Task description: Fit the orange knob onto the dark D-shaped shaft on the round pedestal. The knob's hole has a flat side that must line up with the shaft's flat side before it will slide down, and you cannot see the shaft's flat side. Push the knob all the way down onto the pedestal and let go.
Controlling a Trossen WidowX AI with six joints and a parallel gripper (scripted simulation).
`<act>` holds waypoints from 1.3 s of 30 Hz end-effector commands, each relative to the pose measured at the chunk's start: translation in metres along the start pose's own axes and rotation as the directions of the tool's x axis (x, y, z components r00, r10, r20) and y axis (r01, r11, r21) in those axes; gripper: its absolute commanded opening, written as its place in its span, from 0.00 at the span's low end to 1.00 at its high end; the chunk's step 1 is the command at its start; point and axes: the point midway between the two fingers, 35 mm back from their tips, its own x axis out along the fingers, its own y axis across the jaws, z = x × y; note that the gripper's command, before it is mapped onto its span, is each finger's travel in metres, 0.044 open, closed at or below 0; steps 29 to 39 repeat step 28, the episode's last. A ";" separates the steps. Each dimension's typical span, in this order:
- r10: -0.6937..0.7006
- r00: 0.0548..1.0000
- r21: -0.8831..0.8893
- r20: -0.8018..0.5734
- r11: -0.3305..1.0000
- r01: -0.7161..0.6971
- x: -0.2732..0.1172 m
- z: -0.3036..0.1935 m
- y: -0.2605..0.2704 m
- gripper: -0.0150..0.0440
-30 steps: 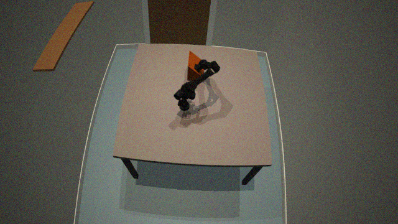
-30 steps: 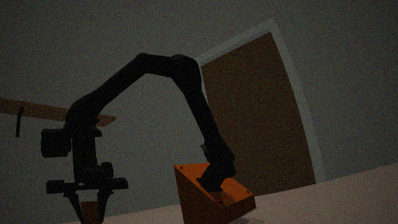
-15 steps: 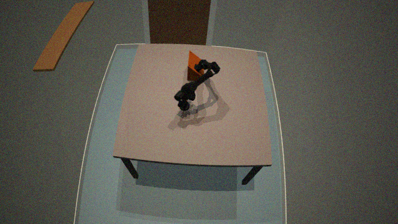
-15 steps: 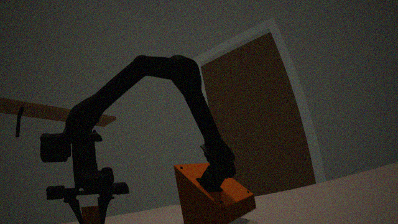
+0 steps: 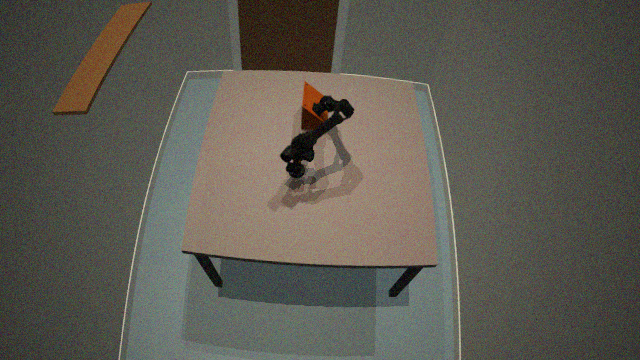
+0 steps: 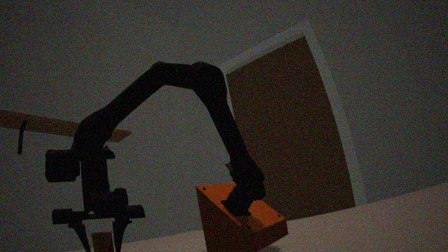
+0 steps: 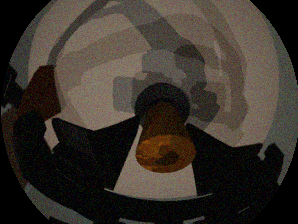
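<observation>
My tool (image 6: 102, 245) (image 7: 162, 123) has its 2 fingers parted, released from the orange knob (image 6: 102, 241) (image 7: 165, 125), which stands between them over the round pedestal (image 7: 162, 92); full seating (hard to verify) and backing away remain.

Pale pinkish tabletop (image 5: 240, 210) (image 6: 392, 217) (image 7: 95, 107), top view centre; orange wedge-shaped block (image 5: 311, 106) (image 6: 224, 224) on it, upper middle.
</observation>
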 end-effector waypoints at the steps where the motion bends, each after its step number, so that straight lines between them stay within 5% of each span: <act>1: -0.001 1.000 -0.001 0.000 1.000 0.001 0.000 0.000 0.000 0.88; 4: -0.001 1.000 -0.001 0.000 1.000 0.001 0.000 0.000 0.000 1.00; 12: -0.001 1.000 -0.001 0.000 1.000 0.001 -0.003 0.000 -0.001 1.00; 20: 0.000 1.000 0.001 -0.004 1.000 0.000 -0.097 -0.001 0.001 1.00; 39: 0.000 1.000 0.001 -0.004 1.000 0.000 -0.097 -0.004 -0.002 1.00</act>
